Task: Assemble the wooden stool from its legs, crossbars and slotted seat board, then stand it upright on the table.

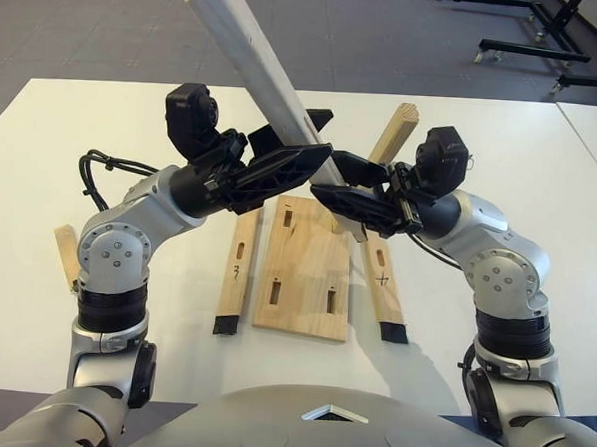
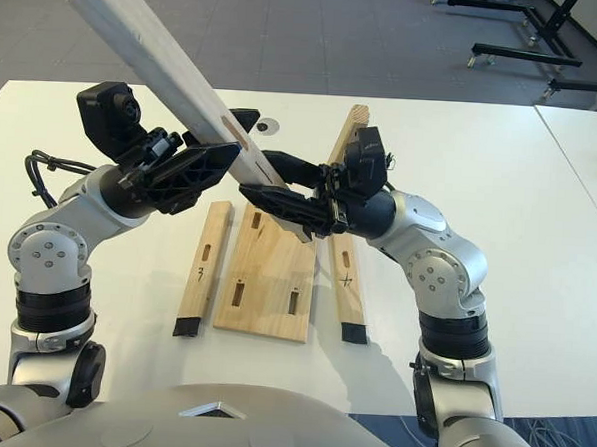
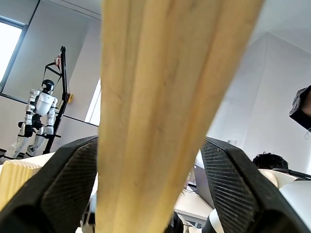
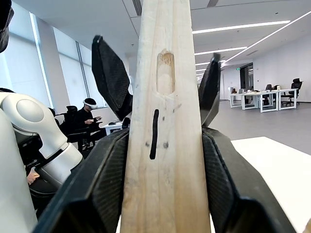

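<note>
**Both grippers on one stool leg, and a good bit of the table blocked**

Hidden stuff first. The right gripper and its arm cover the middle of the right-hand wood, so I can't tell if the angled piece behind it joins the plus-marked leg or is a separate part. There's also a small wooden stub poking out behind the left elbow, mostly covered. The raised leg runs off the top edge of the head views, but its lower end pokes out just past the right gripper's fingers.

Materials: everything is pale, raw-looking wood with square edges. The slotted seat board lies flat on the white table with narrow rectangular slots cut through it. The leg marked 3 lies just beside it on the left, the plus-marked one on the right, and both have black tips at the near end. The right wrist view shows an oval mortise in the raised leg and a black pen stroke below it. The finger pads are black with a fine ribbed grip.

Pose: both elbows are bent outward with the forearms angled in, meeting over the seat board. The left gripper is clamped on the raised leg partway up, and the right gripper is closed on its lower part. The leg slants up and away to the left, held above the board.
</note>
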Robot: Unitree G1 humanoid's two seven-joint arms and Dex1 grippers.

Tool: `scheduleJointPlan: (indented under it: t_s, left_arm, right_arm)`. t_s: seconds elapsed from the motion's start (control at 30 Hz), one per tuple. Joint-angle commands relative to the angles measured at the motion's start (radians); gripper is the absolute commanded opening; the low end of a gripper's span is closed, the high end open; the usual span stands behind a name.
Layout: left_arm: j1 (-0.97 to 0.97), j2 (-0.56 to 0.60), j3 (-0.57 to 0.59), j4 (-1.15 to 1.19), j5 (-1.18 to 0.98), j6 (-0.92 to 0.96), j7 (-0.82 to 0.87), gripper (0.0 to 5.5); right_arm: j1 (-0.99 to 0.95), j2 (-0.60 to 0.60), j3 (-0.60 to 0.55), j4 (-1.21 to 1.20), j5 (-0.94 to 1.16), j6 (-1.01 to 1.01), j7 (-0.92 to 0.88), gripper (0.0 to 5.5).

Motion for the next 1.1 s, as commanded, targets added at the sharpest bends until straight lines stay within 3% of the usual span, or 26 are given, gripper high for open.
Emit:
scheduleJointPlan:
  t_s: [0.03, 0.13, 0.43, 1.0, 1.1]
  left_arm:
    - [0.002, -0.006, -0.011, 0.001, 0.014, -0.010, 0.006, 3.51]
    - [0.003, -0.006, -0.011, -0.004, 0.010, -0.009, 0.007, 3.51]
    - [-0.007, -0.025, -0.013, 0.008, 0.038, -0.037, 0.025, 2.22]
    - [0.025, -0.040, -0.019, 0.035, 0.096, -0.077, -0.022, 2.19]
    - [0.031, -0.039, -0.020, 0.034, 0.102, -0.081, -0.023, 2.07]
  right_arm:
    - [0.005, 0.011, -0.001, -0.003, 0.000, 0.002, -0.006, 2.02]
    - [-0.004, 0.022, -0.014, 0.002, 0.012, 0.004, -0.021, 2.02]
    - [-0.015, 0.012, -0.018, 0.016, -0.007, -0.001, -0.030, 2.02]
    - [-0.002, 0.014, -0.040, 0.017, -0.036, -0.044, -0.009, 2.02]
    - [0.005, -0.009, -0.048, 0.016, -0.013, -0.014, 0.009, 2.76]
